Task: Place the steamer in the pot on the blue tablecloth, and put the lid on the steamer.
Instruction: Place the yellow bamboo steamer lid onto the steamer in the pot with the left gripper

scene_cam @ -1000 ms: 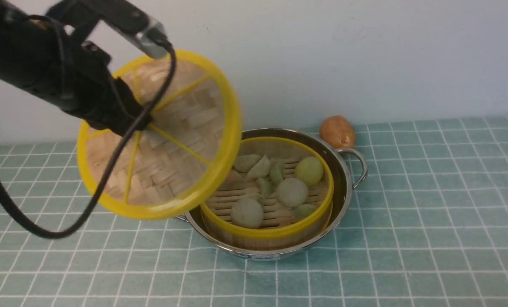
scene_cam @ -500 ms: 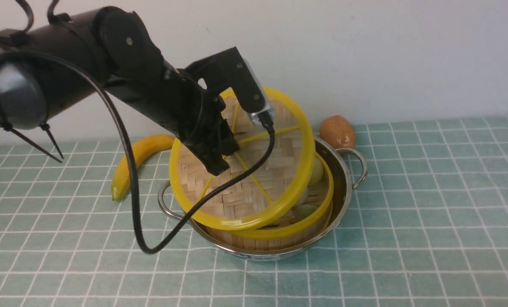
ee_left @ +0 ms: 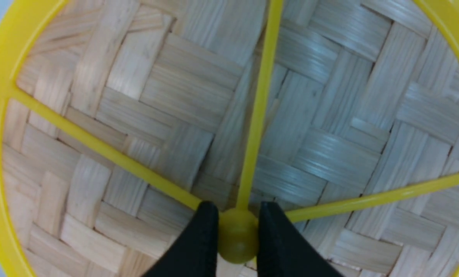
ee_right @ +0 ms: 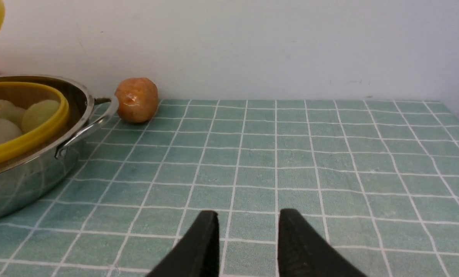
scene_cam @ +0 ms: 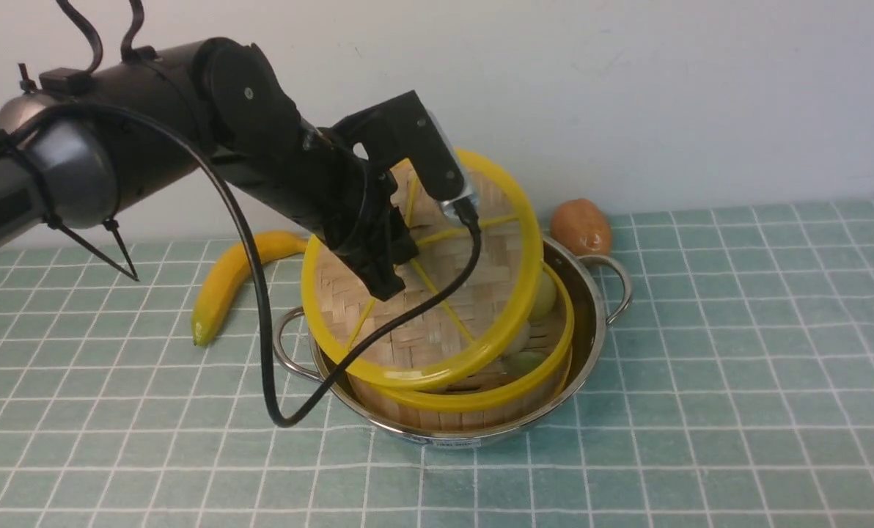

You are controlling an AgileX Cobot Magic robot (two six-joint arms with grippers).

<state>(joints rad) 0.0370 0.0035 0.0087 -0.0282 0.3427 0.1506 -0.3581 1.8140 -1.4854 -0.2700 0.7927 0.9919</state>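
- Found left gripper (ee_left: 238, 211) pinching the yellow hub (ee_left: 237, 240) of the lid (ee_left: 137, 115), one black finger on each side, at the bottom centre of the left wrist view.
- Noted the lid (scene_cam: 422, 337) tilted in the middle of the front view, far edge high, near edge low over the steamer (scene_cam: 481, 400); contact between the two rims not determinable.
- Noted the steamer seated inside the pot (scene_cam: 600, 315), at centre frame, with pale dumplings (scene_cam: 543, 293) showing at the lid's right edge.
- Recorded the pot standing on the blue tablecloth (scene_cam: 737, 367).
- Found right gripper (ee_right: 247, 223) with fingers spread and nothing between them, well above bare cloth, at the bottom centre of the right wrist view, well apart from the pot.
- Logged a banana (scene_cam: 232, 282) left of the pot and a brown potato (scene_cam: 581, 226) just behind its right handle.
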